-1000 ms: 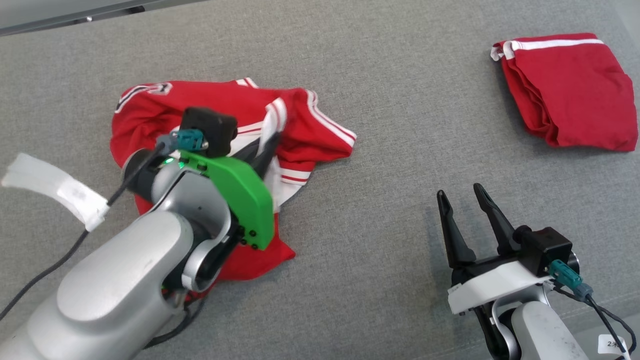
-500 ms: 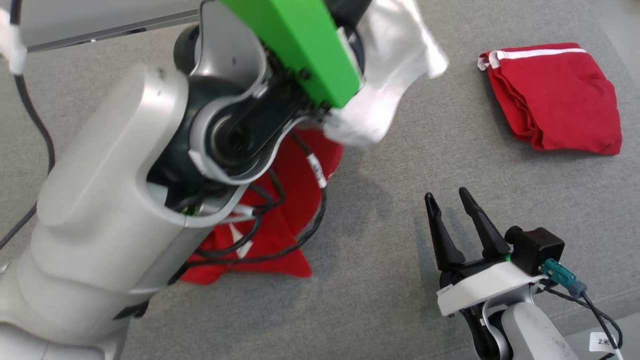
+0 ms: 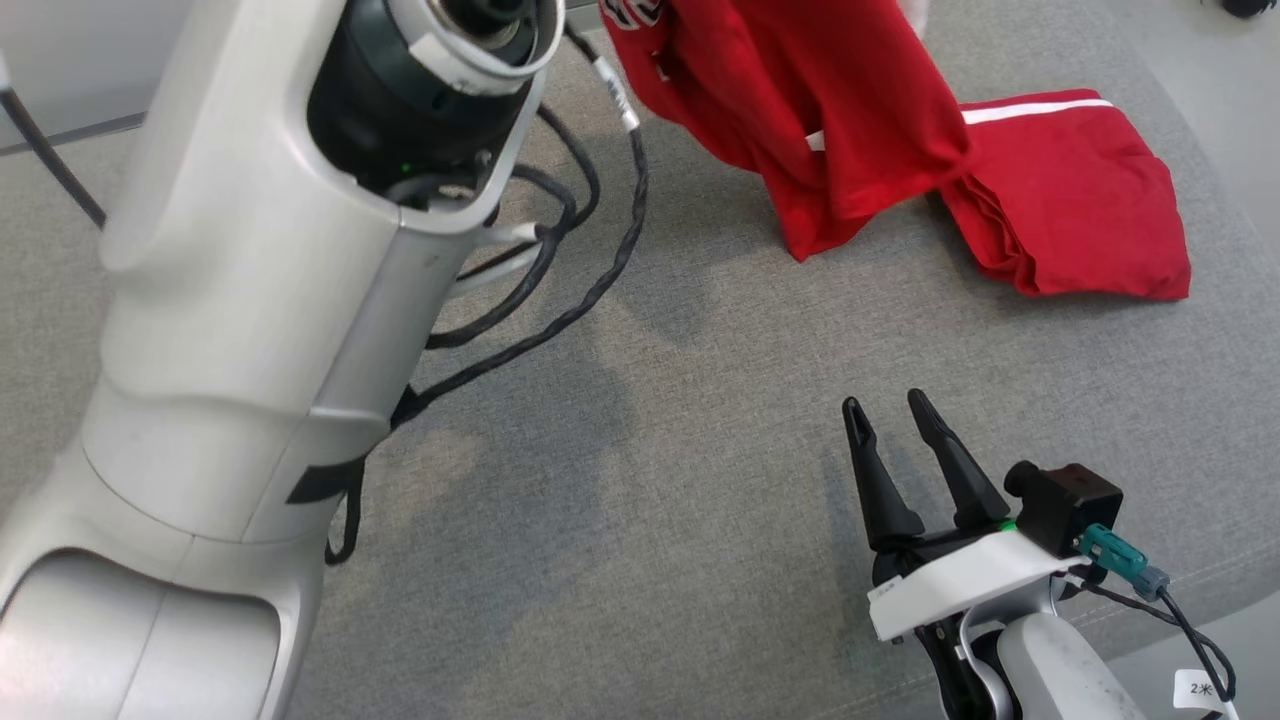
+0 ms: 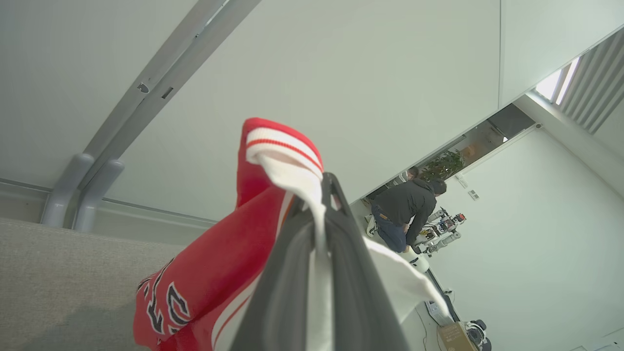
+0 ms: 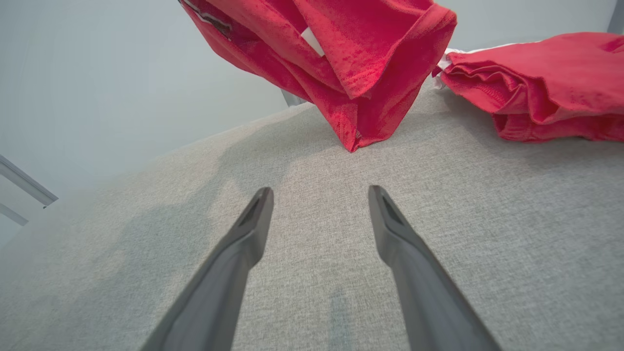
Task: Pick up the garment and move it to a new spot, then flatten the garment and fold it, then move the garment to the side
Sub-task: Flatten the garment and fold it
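Status: pick-up phase looks done. The red jersey (image 3: 800,120) hangs in the air from the left claw (image 4: 327,183), above the far part of the grey fabric-covered counter (image 3: 700,450). Its lowest corner points down at the counter; I cannot tell whether it touches or hangs just clear. The hanging cloth is just beside a folded red garment (image 3: 1070,210) lying at the far right and overlaps it in the head view.

Left to do, by my judgement: set the jersey down at the new spot, flatten, fold, move aside. None of that is begun.

Left claw: fingers together, clamped on a white-and-red striped trim edge of the jersey; cloth drapes down both sides of the fingers.

Left arm pose: the left forearm (image 3: 250,300) is raised steeply, wrist high, cables (image 3: 560,280) looping below it.

Right claw (image 3: 885,415): fingers apart, holding nothing, low over the near right of the counter, pointing toward the jersey and well apart from it.
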